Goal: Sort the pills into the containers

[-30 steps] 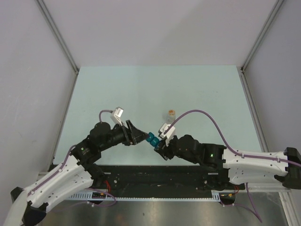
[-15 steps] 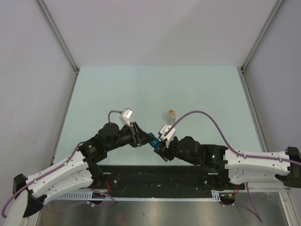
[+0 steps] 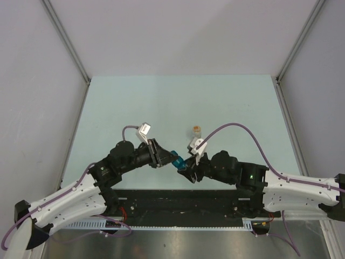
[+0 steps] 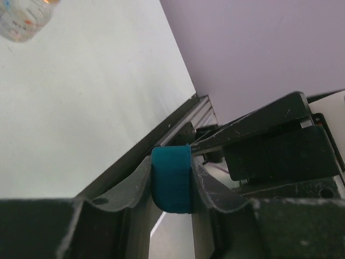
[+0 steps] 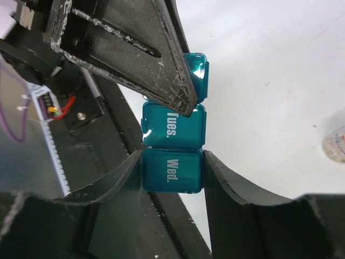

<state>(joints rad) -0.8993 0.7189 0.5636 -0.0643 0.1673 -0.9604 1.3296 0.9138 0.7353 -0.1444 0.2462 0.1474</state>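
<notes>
Pale-green desk [image 3: 161, 102], near edge: left tool [image 3: 167, 157] and right tool [image 5: 172, 171] both clamped on blue pill box [image 5: 172, 127]. Risk: opposed pulls twist box free, dropping it off desk.

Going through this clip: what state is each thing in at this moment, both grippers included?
pill box: gripped from both ends by the two grippers; the Tues. and Wed. lids are shut.
left gripper: shut on one end of the pill box.
right gripper: shut on the Wed. compartment of the pill box.
bottle: standing on the table with its tan top on, apart from both grippers.
</notes>
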